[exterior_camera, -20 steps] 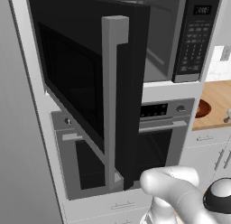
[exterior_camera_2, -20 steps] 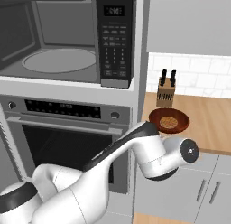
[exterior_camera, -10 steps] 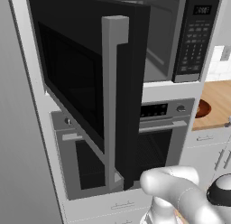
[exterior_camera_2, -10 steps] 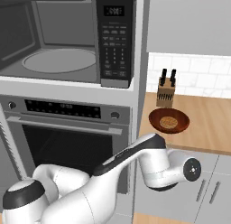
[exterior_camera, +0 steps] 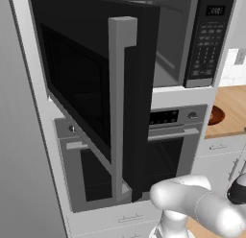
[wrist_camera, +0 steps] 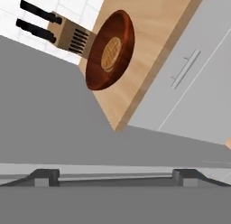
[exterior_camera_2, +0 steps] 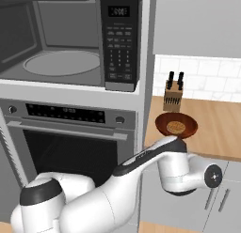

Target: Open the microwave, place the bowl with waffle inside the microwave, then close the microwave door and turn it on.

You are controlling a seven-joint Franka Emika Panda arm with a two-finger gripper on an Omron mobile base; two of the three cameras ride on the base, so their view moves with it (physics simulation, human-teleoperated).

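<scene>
Left base view: the microwave door (exterior_camera: 91, 88) stands swung wide at nine o'clock, its tall silver handle (exterior_camera: 119, 107) facing the camera, and the microwave (exterior_camera: 192, 40) cavity gapes behind it toward one o'clock. Below sits the steel-fronted oven (exterior_camera: 163, 146), and at three o'clock an edge of the bowl (exterior_camera: 216, 115) peeks out on the wooden table (exterior_camera: 233, 107).

In the right base view, reading across, the glass turntable (exterior_camera_2: 61, 63) lies bare at ten o'clock, the keypad (exterior_camera_2: 118, 44) stands at twelve, the knife block (exterior_camera_2: 173, 96) rises at two o'clock, and the reddish-brown bowl (exterior_camera_2: 176, 126) with its waffle (exterior_camera_2: 176, 128) rests just in front of it, near the table's (exterior_camera_2: 221, 133) front edge. The arm's elbow hangs low in front of the oven.

In the hand view the bowl (wrist_camera: 110, 49) sits toward eleven o'clock, well apart from the camera, beside the knife block (wrist_camera: 67, 33). The pincer fingers can be made out at the bottom edge there; they stand fully spread and hold nothing.

The opening looks done; the step in hand is, I judge, the reach for the bowl. To do it well, bring the hand up over the table edge, straddle the near rim with one finger inside and one outside, clear of the waffle, and keep the bowl level while lifting.
</scene>
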